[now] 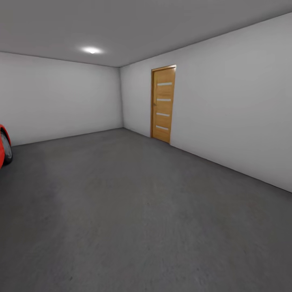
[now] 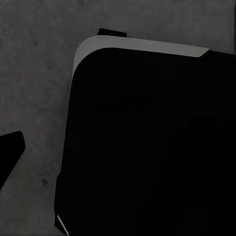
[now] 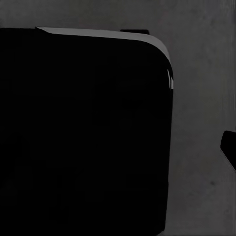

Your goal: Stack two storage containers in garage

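Grey concrete floor, one wooden door, one red car edge; gripper states untellable

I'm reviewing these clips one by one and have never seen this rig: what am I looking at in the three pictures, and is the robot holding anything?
These are simulator renders from a wheeled robot with two arms. The head view looks forward from the robot's head into a bare garage: dark grey concrete floor, white-grey walls, a wooden side door, a ceiling light, and a sliver of a red car at the left edge. The other two pictures come from cameras near each gripper, pointing down at the same floor; the large black rounded shape in each looks like part of the robot's own body. No orange-red container appears, and the wrist views do not let me tell whether the grippers are open or shut.
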Controlling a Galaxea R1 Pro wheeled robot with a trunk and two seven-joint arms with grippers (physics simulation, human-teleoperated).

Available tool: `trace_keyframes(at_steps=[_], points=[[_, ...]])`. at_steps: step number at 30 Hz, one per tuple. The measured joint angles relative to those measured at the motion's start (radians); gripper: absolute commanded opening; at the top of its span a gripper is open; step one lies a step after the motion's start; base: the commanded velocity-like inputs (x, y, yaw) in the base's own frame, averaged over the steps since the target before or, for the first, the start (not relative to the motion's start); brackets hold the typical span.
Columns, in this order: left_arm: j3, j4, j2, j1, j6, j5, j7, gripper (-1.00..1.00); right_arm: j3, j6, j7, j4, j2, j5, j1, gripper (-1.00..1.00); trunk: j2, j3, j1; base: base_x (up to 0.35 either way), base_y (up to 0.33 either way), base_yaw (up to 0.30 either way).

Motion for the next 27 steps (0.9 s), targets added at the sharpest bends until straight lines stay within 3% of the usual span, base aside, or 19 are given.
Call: trace_keyframes(at_steps=[27], points=[[0.000,0.000,0.005,0.000,0.000,0.001,0.000,1.00,0.012,0.004,0.000,0.000,-0.008,0.004,0.000,1.00,0.000,0.000,0.000,0.323,0.000,0.000]])
